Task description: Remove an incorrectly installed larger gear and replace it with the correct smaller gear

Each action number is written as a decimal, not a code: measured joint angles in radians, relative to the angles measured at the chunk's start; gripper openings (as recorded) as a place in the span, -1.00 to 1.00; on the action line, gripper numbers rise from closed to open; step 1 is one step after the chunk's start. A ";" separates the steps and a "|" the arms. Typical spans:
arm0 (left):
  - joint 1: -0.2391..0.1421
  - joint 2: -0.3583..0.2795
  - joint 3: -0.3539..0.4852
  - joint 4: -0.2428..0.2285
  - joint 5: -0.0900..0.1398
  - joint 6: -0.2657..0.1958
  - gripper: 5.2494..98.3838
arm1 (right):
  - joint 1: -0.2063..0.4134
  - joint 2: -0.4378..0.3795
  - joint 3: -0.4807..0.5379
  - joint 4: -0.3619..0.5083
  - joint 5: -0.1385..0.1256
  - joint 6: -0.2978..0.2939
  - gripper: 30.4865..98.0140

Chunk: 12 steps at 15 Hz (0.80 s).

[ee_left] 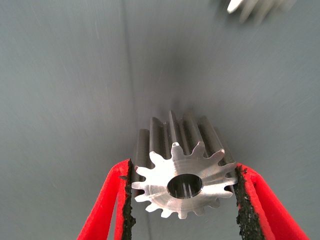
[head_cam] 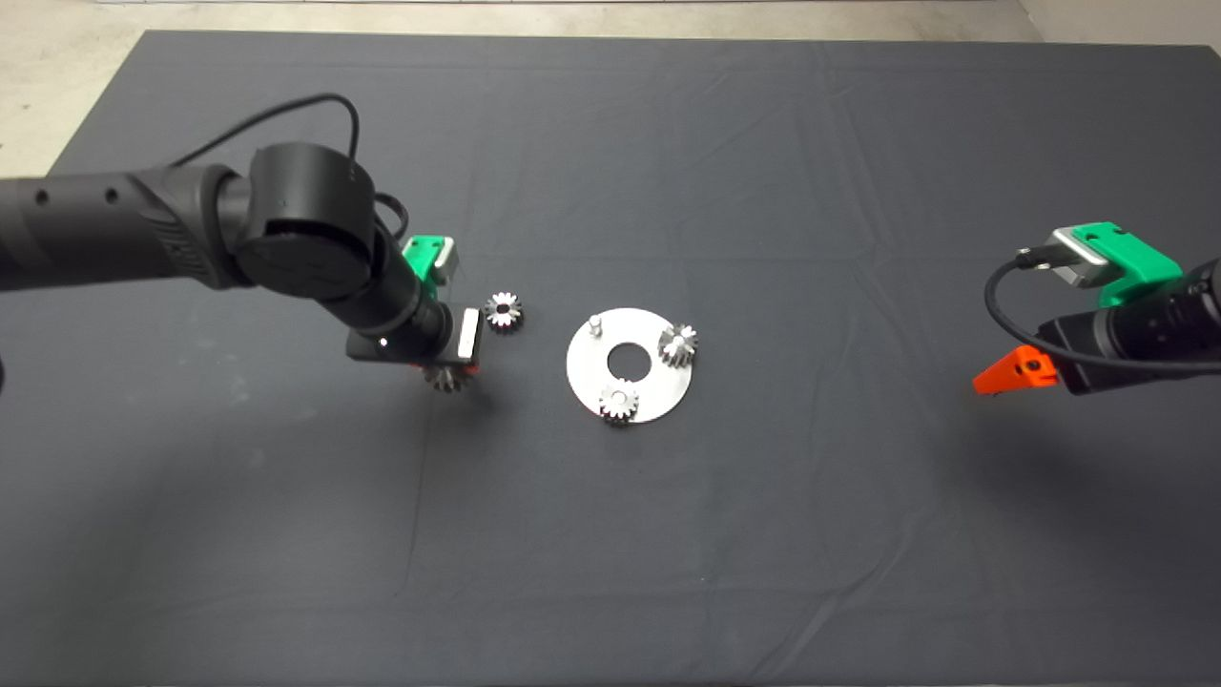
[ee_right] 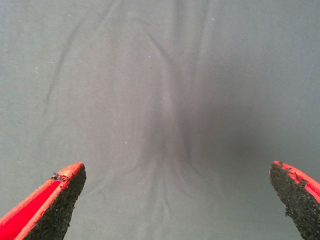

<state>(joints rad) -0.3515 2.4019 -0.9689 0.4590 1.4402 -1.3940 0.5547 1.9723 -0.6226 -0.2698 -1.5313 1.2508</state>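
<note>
Left pincer point(ee_left: 182, 200) clamped on a gear point(ee_left: 182, 172) left of the plate point(head_cam: 584, 374); next, seat the smaller gear point(head_cam: 503, 311) on the bare peg point(head_cam: 594, 323).

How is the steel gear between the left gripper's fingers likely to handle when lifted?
Solid-looking machined steel, the gear is probably rigid and heavy for its size. The black pads of the left gripper meet only tooth tips, so it may twist or slip. Being round, it could roll if dropped on edge, though the mat should slow it.
</note>
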 measured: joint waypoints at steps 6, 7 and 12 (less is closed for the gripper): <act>0.027 0.001 0.000 0.001 0.001 0.001 -0.14 | 0.000 0.003 0.000 0.000 0.001 0.001 0.97; 0.027 0.006 -0.003 0.001 0.001 0.001 -0.07 | 0.000 0.003 0.000 0.000 0.001 0.001 0.97; 0.027 0.037 -0.012 0.001 0.018 0.003 0.17 | 0.000 0.006 0.000 0.000 0.001 0.007 0.97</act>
<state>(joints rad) -0.3247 2.4388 -0.9809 0.4604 1.4581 -1.3908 0.5547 1.9787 -0.6226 -0.2694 -1.5302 1.2579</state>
